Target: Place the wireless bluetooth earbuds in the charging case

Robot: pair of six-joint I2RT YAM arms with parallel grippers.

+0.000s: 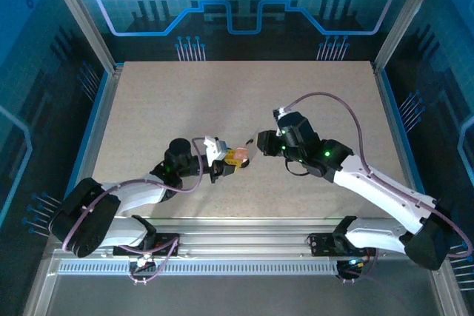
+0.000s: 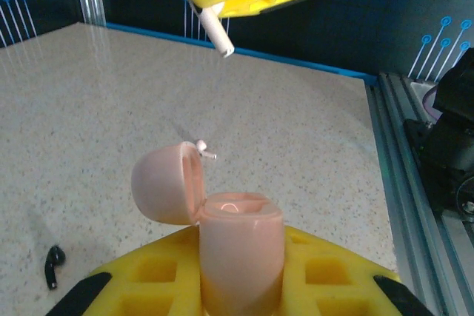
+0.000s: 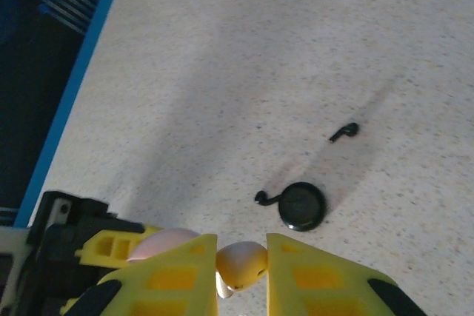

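We see the case [image 2: 241, 246] upright, its lower body pinched in the left claw [image 2: 241, 286], which is closed narrow around it. The case is smooth, pale pink and rounded. Its lid [image 2: 164, 183] stands open, hinged off the case's left side, and the well inside glints.

Just past the lid's rim sits an earbud [image 2: 201, 149], tiny and white with a short stem. We cannot tell whether it touches the lid or lies on the table [image 2: 111, 94] behind the case.

Above and beyond the case, the right claw [image 3: 241, 253] is clamped on the other earbud [image 2: 217, 31]. Its white stem pokes down, well apart from the case, and its head is hidden between the pads.

Farther from the case lie a black disc [image 3: 302, 205] and small black hooked bits [image 3: 344, 132], too small to identify. The frame edge cuts off the case's base.
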